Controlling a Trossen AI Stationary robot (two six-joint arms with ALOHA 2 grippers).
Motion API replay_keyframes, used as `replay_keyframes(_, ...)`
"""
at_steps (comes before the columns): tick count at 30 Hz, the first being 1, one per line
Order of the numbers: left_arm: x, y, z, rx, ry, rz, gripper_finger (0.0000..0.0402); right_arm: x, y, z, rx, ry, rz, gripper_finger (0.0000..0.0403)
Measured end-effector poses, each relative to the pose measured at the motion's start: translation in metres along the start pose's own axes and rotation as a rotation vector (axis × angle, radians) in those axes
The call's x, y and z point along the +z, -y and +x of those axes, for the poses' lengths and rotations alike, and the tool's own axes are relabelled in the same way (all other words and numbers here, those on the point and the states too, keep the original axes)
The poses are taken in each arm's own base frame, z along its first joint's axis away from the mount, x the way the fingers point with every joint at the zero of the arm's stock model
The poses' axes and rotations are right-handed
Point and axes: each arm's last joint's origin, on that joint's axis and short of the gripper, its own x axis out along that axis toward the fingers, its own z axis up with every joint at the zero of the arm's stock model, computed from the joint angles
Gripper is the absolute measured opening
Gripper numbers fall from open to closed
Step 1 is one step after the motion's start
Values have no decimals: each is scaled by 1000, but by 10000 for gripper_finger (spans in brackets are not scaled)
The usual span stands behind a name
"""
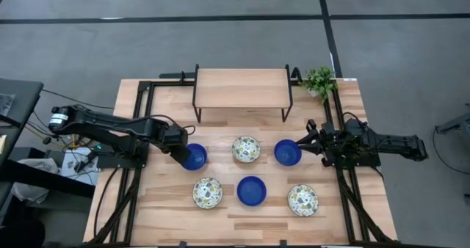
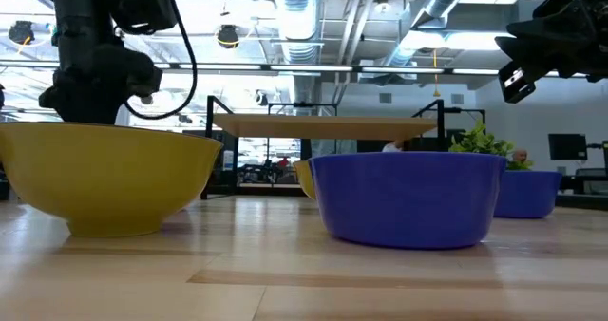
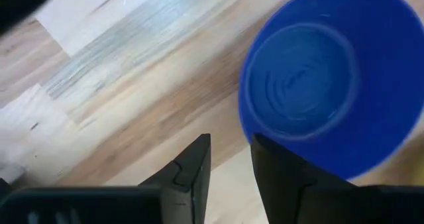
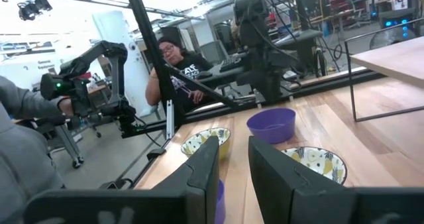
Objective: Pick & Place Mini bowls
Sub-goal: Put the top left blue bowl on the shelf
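Note:
Six mini bowls stand on their bases on the wooden table in two rows. The far row holds a blue bowl (image 1: pixel 197 158), a floral bowl (image 1: pixel 246 149) and a blue bowl (image 1: pixel 288 152). The near row holds a floral bowl (image 1: pixel 208 193), a blue bowl (image 1: pixel 252 191) and a floral bowl (image 1: pixel 302 199). My left gripper (image 1: pixel 183 154) hangs over the left rim of the far-left blue bowl (image 3: pixel 318 85), its fingers close together around bare wood (image 3: pixel 230 158). My right gripper (image 1: pixel 312 147) waits just right of the far-right blue bowl, fingers close together (image 4: pixel 233 158). My left gripper comes from above at the far-left blue bowl. One finger (image 3: pixel 285 177) stands in front of the rim's left part (image 3: pixel 265 141). I cannot tell whether it touches the rim. Nothing lies between the fingers.
A wooden riser shelf on black legs (image 1: pixel 241 86) stands at the far side, with a small green plant (image 1: pixel 320 79) at the far right corner. Black frame rails (image 1: pixel 345 197) run along both table sides. People (image 4: pixel 175 71) sit beyond the table's left side.

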Motion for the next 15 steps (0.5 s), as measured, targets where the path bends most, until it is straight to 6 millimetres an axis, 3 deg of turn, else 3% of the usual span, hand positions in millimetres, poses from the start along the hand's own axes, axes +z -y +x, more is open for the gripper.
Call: replay_keyframes(15,4,8,12,2,-26,4,241,0,0,0,0,0,0,72)
